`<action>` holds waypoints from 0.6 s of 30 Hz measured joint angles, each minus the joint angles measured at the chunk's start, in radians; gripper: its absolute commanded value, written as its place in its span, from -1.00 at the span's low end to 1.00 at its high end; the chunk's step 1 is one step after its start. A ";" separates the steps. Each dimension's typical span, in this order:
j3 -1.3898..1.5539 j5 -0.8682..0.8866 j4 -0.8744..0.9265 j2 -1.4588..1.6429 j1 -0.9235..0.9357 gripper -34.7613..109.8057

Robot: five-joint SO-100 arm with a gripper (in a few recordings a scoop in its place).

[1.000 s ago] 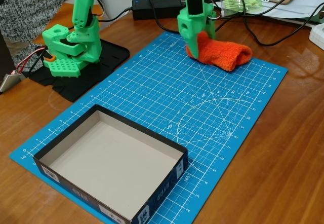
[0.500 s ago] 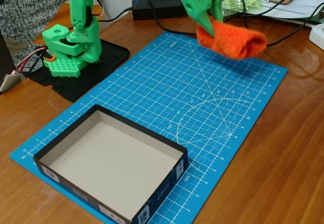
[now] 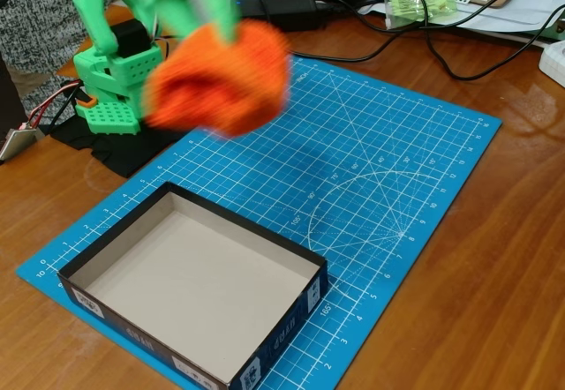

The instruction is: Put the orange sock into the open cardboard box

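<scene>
Though motion blurs it, the gripper clamps the sock, its fingertips hidden. The box lies at six o'clock below.

Orange sock motion-blurred; gripper blurred, cut by top edge; cardboard box near corner cropped.

Fuzzy cloth orange sock; matt open cardboard box; glossy wooden table.
</scene>
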 measured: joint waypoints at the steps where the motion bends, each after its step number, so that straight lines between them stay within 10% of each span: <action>1: 0.250 0.035 -0.109 0.074 0.086 -0.52; 18: 0.316 0.097 -0.632 -0.091 0.209 -0.52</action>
